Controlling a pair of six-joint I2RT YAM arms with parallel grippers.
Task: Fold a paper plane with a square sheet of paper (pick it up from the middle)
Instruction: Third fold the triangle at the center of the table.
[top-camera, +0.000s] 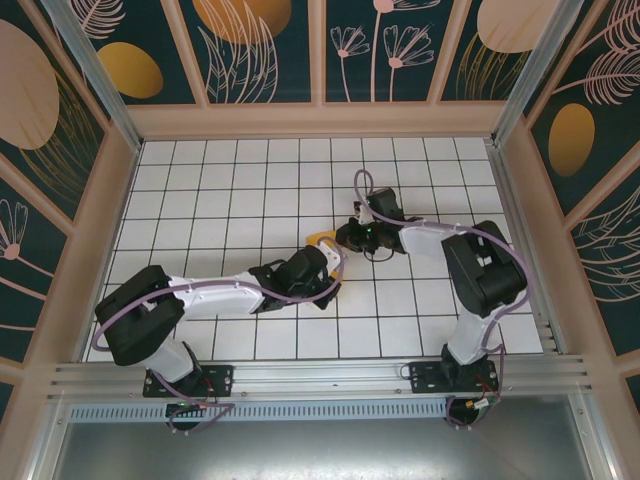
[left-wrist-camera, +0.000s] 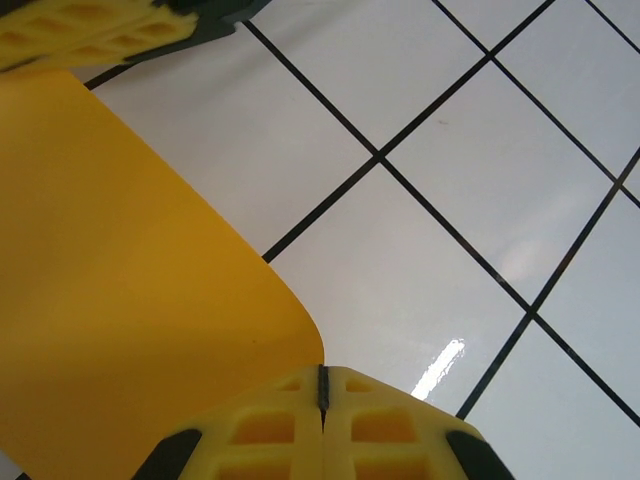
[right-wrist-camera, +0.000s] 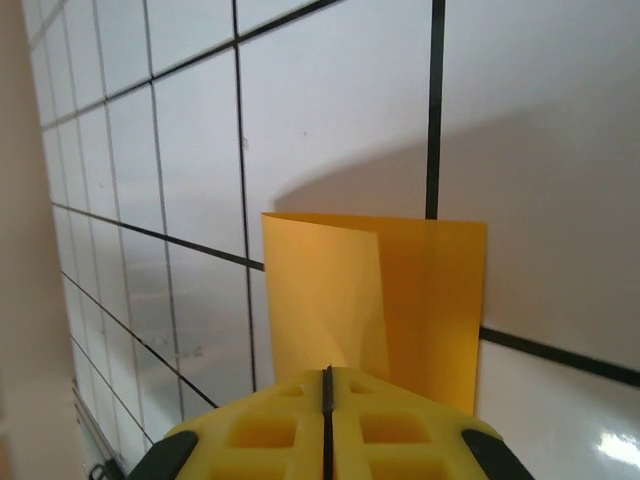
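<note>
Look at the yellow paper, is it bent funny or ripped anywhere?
No rips that I can see. The paper is not flat: it is pinched by the shut left gripper and right gripper, so it bows in a curve, with one flap folded over. Nothing else stands out.

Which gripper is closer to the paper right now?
Neither: both touch it. The left gripper is shut on the paper at its curved edge; the right gripper pinches its folded end, opposite.
</note>
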